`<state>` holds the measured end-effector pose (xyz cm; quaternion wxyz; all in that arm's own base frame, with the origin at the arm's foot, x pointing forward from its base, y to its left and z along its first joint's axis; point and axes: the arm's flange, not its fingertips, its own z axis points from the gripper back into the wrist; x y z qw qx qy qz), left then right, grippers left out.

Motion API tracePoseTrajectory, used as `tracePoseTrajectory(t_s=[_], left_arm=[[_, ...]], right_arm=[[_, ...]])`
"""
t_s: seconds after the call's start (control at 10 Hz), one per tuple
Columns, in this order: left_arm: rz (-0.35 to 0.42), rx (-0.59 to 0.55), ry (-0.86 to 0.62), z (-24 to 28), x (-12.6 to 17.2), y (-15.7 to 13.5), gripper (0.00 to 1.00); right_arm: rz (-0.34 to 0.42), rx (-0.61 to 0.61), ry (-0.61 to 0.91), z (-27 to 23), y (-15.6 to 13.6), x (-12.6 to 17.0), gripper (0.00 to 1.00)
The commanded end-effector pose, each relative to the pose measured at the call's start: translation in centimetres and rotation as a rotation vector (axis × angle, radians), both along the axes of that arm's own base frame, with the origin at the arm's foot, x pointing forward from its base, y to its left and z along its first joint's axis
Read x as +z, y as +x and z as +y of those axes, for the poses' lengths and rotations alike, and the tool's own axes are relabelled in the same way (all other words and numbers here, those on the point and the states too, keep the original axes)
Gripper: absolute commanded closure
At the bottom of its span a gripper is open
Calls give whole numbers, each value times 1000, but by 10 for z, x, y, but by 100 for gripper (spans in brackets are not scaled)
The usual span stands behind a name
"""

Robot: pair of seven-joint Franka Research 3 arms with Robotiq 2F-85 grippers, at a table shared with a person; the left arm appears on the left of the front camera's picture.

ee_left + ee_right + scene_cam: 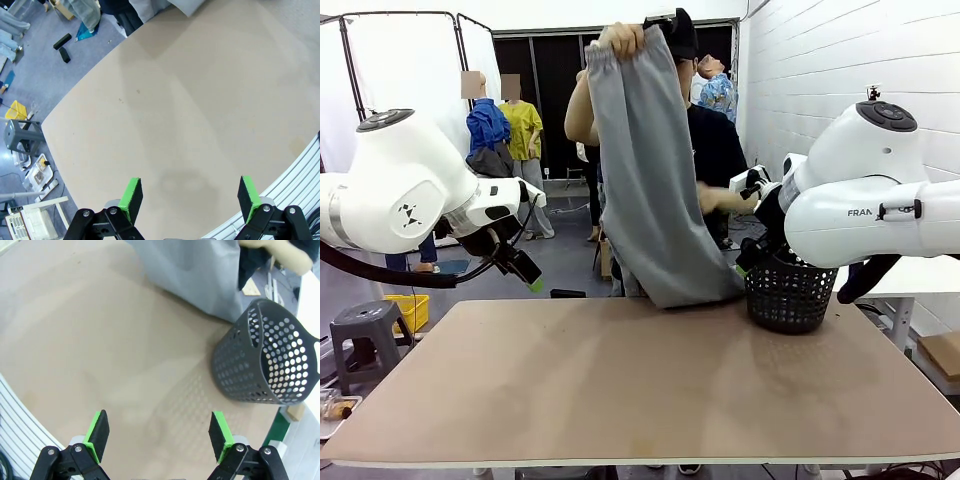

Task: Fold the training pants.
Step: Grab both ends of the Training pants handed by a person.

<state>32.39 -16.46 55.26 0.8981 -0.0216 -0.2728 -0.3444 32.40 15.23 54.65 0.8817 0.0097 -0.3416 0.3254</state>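
The training pants (650, 180) hang upright at 12 o'clock, nearer the right pincer (157, 432); it and the left pincer (190, 195) gape empty.

In the front view the table (620, 400) takes the lower half of the frame, and the basket (790, 295) stands on its far edge, right of centre. The training pants (650, 180) hang in the upper middle from the person's hand (620, 40) at the top, with their lower end touching the table's far edge just left of the basket. The left gripper (528, 278) is at middle left above the table's far left corner, the right gripper (748, 262) is by the basket's left rim, and a stool (365, 330) stands at lower left beside the table.
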Motion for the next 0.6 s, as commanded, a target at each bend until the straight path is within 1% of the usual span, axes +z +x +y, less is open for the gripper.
tracePoseTrajectory(t_s=[0.0, 0.5], left_arm=[[1, -3, -2, 0, 0, 0, 0], [1, -3, -2, 0, 0, 0, 0]], right_arm=[[0, 0, 0, 0, 0, -1, 0], [0, 0, 0, 0, 0, -1, 0]])
